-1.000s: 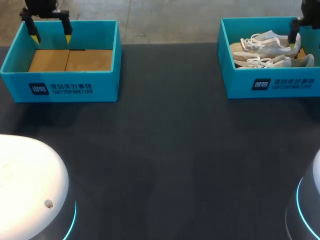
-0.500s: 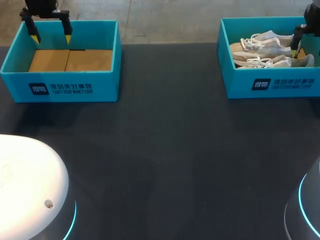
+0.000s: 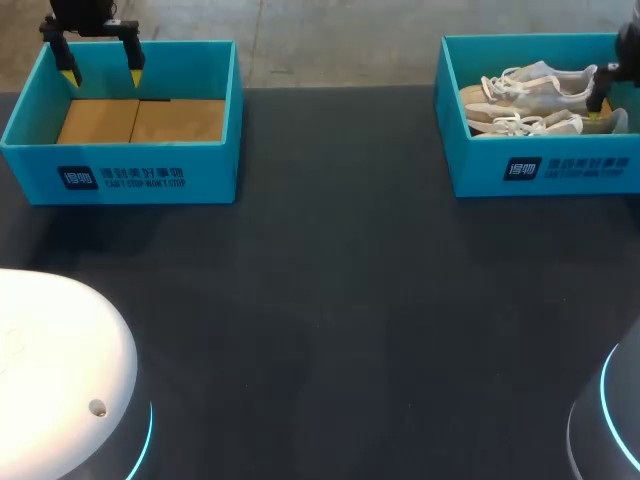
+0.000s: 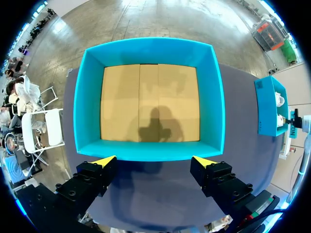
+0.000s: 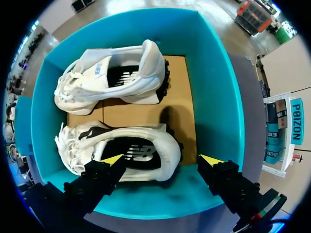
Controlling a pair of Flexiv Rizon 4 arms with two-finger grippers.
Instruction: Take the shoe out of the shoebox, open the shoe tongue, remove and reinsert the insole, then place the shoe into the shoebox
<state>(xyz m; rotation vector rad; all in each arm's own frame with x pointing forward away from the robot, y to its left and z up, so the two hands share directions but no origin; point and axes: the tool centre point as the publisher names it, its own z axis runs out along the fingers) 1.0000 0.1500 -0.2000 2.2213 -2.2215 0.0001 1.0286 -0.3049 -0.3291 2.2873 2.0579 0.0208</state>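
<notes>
Table (image 3: 330,300) dark; left gripper (image 4: 154,160) gaping, empty, above shoebox (image 4: 87,97); right gripper (image 5: 162,158) likewise over shoe (image 5: 155,138)

In the head view the right shoebox (image 3: 540,170) is cut off at its right end, and its front wall hides the lower side of the near shoe (image 3: 530,125). The right arm (image 3: 630,40) leaves the picture almost at once; only one of its fingers (image 3: 598,88) shows. The left arm (image 3: 85,12) is cut by the top edge. In the right wrist view the insoles are visible inside the shoes (image 5: 121,77). In the left wrist view those shoes are too small to make out.
</notes>
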